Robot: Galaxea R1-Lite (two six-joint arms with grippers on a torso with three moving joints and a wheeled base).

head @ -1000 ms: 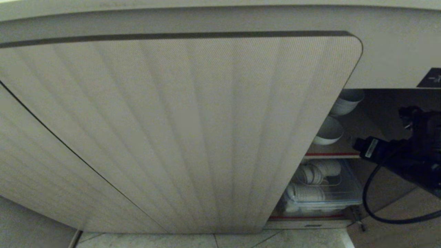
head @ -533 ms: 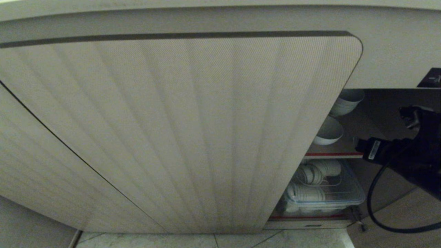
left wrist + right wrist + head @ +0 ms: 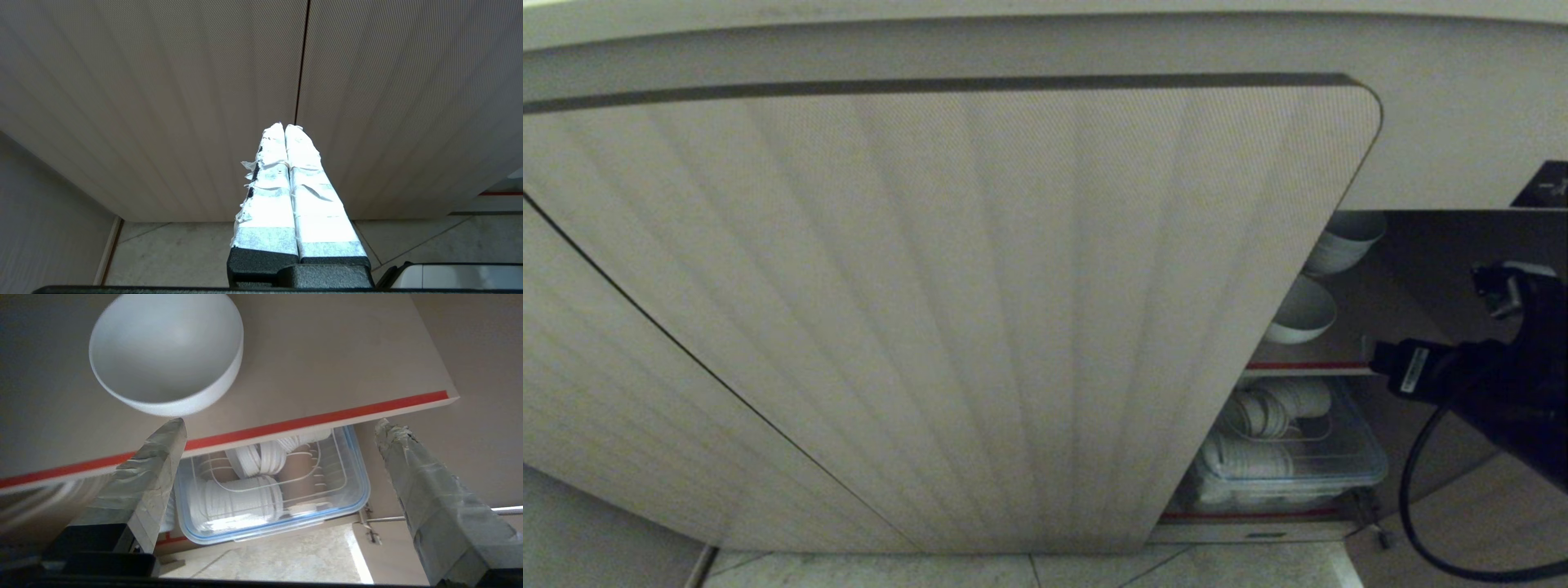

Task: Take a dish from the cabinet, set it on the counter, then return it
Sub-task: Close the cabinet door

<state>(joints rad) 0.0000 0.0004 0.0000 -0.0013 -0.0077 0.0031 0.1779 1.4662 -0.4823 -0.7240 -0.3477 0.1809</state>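
White bowl [image 3: 165, 355] on the red-edged shelf [image 3: 310, 420].
Right end effector [image 3: 282, 428] spread wide, empty, bowl at eleven o'clock; left end effector [image 3: 285, 130] pressed together.

Clear plastic bin w/ blue rim [image 3: 355, 486] on bottom level, holding wire rack [image 3: 327, 465] & stacked white dishes [image 3: 241, 498] on their sides. Pale tile floor [image 3: 1094, 572] below.
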